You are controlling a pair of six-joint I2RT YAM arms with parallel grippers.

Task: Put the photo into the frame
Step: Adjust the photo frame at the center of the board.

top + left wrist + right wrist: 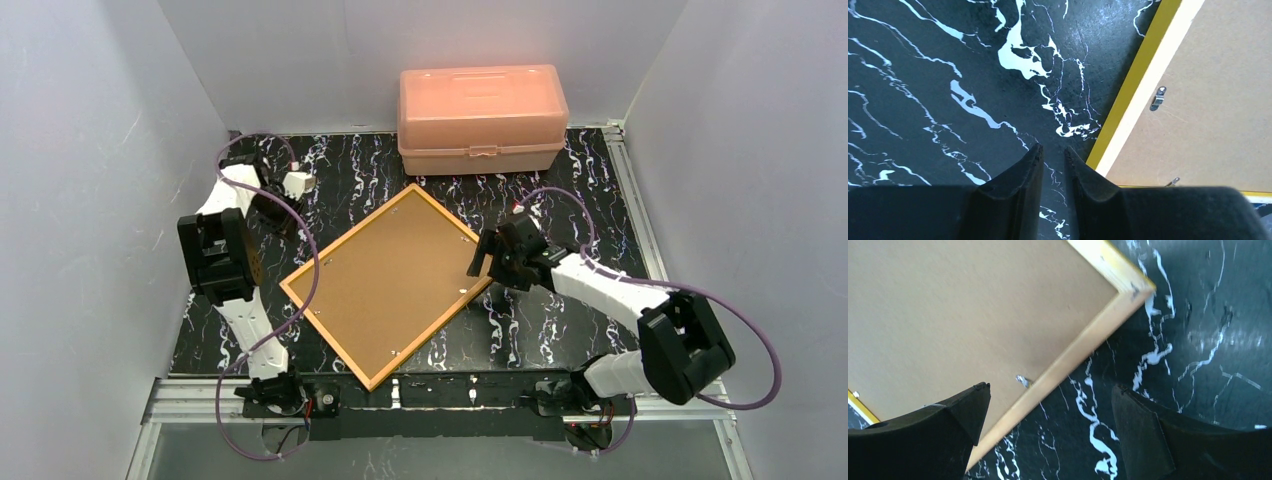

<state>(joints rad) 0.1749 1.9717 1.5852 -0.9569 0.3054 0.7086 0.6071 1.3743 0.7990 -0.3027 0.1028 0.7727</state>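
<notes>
The frame (385, 285) lies face down in the middle of the table, its brown fibreboard back up and its yellow-orange border showing all round. The photo is not in view. My right gripper (480, 262) is open at the frame's right edge; in the right wrist view (1048, 405) one finger hangs over the back board (973, 315) and the other over the table, with a small clip (1022, 380) between them. My left gripper (285, 222) is off the frame's left side; its fingers (1054, 152) are almost together and empty over the table, beside the yellow border (1143, 75).
A salmon-pink plastic box (482, 118) stands shut at the back centre, just beyond the frame's far corner. White walls close in the left, right and back. The table top (560, 200) is black marble. A metal clip (1158, 98) sits on the frame's back.
</notes>
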